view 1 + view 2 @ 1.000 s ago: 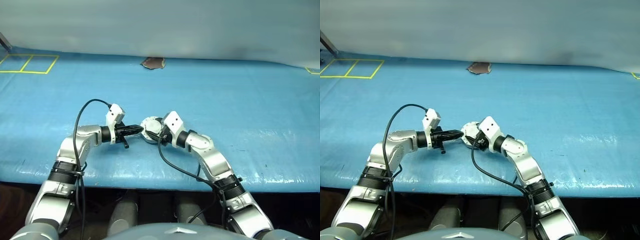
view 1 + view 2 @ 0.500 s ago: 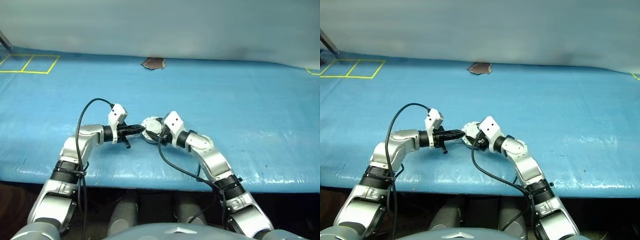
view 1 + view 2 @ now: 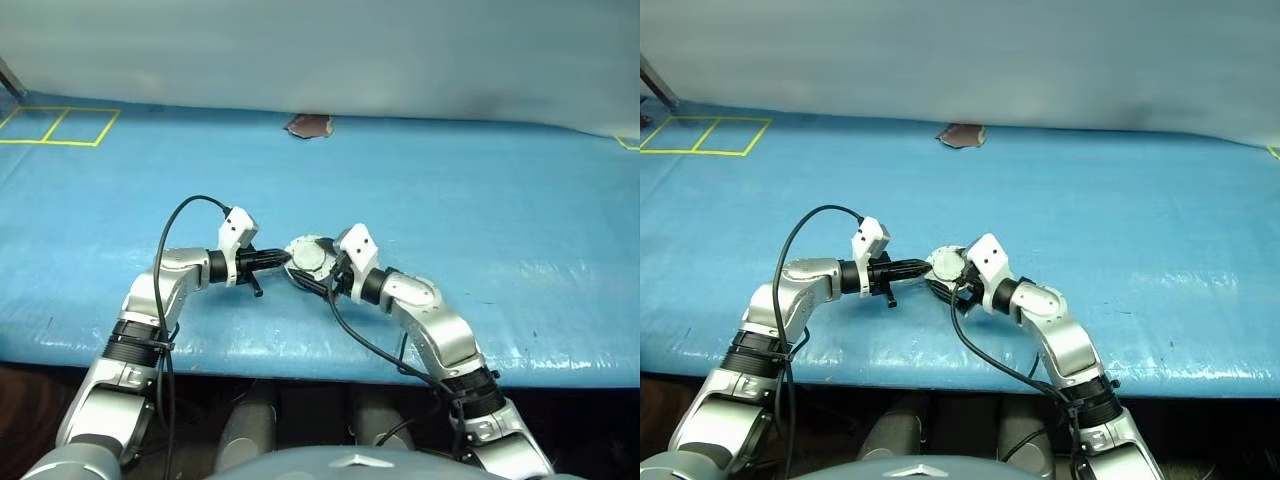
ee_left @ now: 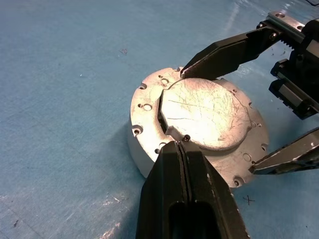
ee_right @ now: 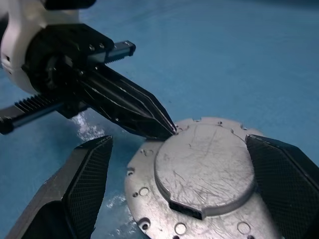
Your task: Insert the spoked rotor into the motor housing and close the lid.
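Now | motor housing (image 4: 199, 124) sat mid-bench (image 3: 520, 200), solid silver face up | left end effector (image 4: 185, 144) pressed together, tip touching its rim | right end effector (image 5: 199, 164) spread at three o'clock, straddling it | risk: closed tip could shove housing sideways, spoiling the grasp.

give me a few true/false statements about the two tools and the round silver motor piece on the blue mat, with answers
1. The left tool is shut, its tips resting at the rim of the raised disc on the motor housing. True.
2. The right tool is clamped tight on a spoon. False: its fingers stand wide apart on either side of the housing.
3. Copper windings show inside the housing. False: a plain scratched silver face is up, so no windings are seen.
4. The housing sits on the blue mat, between the two tools. True.
5. A yellow taped outline lies at the mat's far left corner. True.
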You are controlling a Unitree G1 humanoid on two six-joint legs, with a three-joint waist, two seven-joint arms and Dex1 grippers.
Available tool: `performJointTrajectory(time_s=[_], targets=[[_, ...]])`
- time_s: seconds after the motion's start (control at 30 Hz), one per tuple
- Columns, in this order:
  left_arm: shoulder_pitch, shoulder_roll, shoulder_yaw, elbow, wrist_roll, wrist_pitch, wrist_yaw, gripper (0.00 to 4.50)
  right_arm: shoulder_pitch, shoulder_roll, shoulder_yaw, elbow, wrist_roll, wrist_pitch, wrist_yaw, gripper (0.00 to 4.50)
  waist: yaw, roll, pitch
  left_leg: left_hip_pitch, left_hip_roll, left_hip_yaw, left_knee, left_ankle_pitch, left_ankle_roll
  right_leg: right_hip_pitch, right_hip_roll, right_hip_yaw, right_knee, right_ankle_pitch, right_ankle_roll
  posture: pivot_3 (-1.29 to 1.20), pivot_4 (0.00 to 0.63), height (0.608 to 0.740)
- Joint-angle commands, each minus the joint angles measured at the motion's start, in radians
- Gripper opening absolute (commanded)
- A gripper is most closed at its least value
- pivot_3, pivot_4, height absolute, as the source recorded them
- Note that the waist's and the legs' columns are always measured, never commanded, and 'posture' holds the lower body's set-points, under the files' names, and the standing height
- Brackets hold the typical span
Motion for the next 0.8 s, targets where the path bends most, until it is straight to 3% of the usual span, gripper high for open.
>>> performJointTrajectory(time_s=[0.03,0.33,0.8], targets=[[0.009,-0.008,-0.019,0.023,0.017,0.003,0.000,0.00,-0.007,0.028,-0.087,-0.093,0.110,0.073,-0.030,4.48,0.001,0.000,0.000,0.000,0.000,0.000,0.000,0.000,0.000,0.000,0.000,0.000,0.000,0.000,0.000,0.00,0.150,0.740],[0.016,-0.017,-0.012,0.021,0.008,-0.010,-0.004,0.00,0.022,0.046,-0.218,-0.016,0.184,0.274,-0.192,4.48,0.007,0.000,0.000,0.000,0.000,0.000,0.000,0.000,0.000,0.000,-0.001,0.000,0.000,0.000,0.000,0.00,0.150,0.740],[0.015,-0.024,-0.011,0.034,0.011,-0.035,-0.003,0.00,0.070,0.083,-0.322,-0.017,0.383,0.462,-0.208,4.48,0.008,0.000,0.000,-0.001,0.000,0.000,0.000,0.000,0.000,0.000,-0.001,0.000,0.000,0.000,0.000,0.00,0.150,0.740]])
